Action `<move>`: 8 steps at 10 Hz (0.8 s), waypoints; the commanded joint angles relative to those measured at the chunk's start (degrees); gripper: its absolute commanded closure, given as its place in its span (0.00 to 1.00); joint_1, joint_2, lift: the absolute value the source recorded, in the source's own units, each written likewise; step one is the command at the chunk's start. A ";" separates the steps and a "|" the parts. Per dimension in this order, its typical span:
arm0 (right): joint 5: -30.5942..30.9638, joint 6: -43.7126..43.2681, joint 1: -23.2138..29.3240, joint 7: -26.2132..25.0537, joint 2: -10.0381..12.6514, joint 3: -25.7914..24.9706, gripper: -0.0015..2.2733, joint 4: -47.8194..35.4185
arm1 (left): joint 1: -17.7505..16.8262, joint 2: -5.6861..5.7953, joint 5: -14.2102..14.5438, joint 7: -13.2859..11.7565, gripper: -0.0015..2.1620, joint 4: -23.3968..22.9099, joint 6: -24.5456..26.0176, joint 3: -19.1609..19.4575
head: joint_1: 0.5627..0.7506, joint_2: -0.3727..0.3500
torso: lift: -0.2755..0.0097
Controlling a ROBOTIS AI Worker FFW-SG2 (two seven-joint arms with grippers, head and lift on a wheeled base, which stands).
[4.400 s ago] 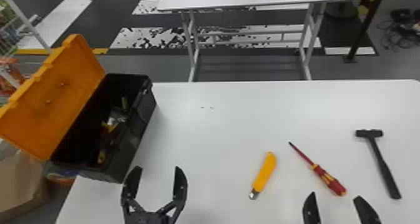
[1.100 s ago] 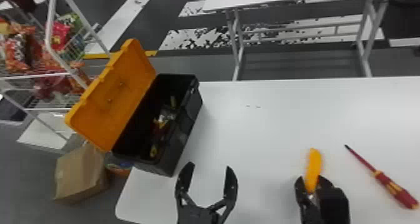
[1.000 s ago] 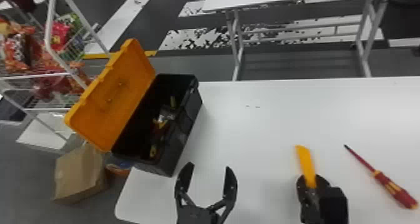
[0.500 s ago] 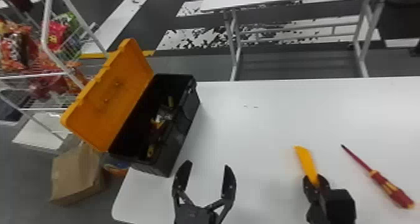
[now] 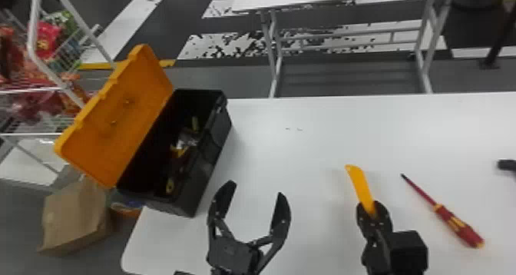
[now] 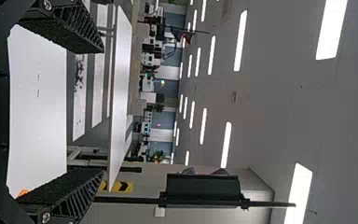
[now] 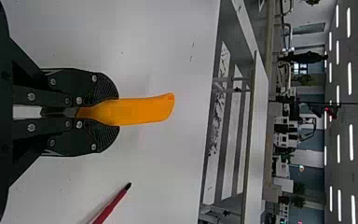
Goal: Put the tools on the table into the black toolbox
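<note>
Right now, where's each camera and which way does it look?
Head view: on the head, facing forward and down at the table and toolbox; left hand and right hand show.
Left wrist view: on that wrist, facing past the left hand's fingers to the ceiling.
Right wrist view: on that wrist, facing the yellow cutter between its hand's fingers.
Head and right wrist views share cutter and screwdriver.

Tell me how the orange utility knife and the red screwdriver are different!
The utility knife is orange, but the screwdriver is mostly red with bits of yellow.
The right gripper holds the utility knife between its fingers, while the screwdriver lies on the table with nothing holding it.
The utility knife's handle is slightly curved; the screwdriver has a thin, straight shaft.
Both are tools outside the black toolbox.
</note>
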 commanded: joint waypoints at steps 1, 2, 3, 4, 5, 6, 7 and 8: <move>2.39 -1.47 1.50 0.14 0.05 1.06 0.98 -1.27 | -0.08 0.09 1.06 -2.21 0.04 -2.73 3.67 -0.03 | 0.70 0.87 | 0.70; 3.36 -2.17 2.38 0.14 -0.53 2.03 0.98 -2.32 | 0.01 0.09 3.35 -4.67 0.04 -5.27 9.12 0.15 | 0.70 0.87 | 0.70; 3.62 -2.88 3.08 0.14 -1.76 3.17 0.98 -3.64 | 0.10 0.09 5.37 -7.13 0.04 -7.38 13.51 0.50 | 0.70 0.87 | 0.70; 5.64 -2.88 3.44 0.14 -2.29 4.23 0.98 -4.52 | -0.08 0.09 6.69 -8.36 0.04 -9.14 18.96 0.76 | 0.70 0.87 | 0.70; 6.79 -3.23 3.79 0.14 -2.81 5.02 0.98 -5.40 | -0.52 0.09 8.97 -9.77 0.04 -10.28 24.94 1.03 | 0.70 0.88 | 0.70; 7.49 -3.93 4.14 0.14 -3.52 6.07 0.98 -6.01 | -0.87 -0.09 11.08 -11.17 0.04 -11.43 31.26 1.47 | 0.70 0.89 | 0.70; 8.19 -4.99 4.40 0.14 -4.13 6.95 0.98 -6.45 | -1.13 -0.26 13.19 -12.67 0.04 -12.66 37.07 1.99 | 0.70 0.89 | 0.70; 8.63 -5.34 4.49 0.14 -4.31 7.48 0.98 -6.54 | -1.57 -0.44 14.42 -13.55 0.04 -13.36 40.58 2.52 | 0.70 0.89 | 0.70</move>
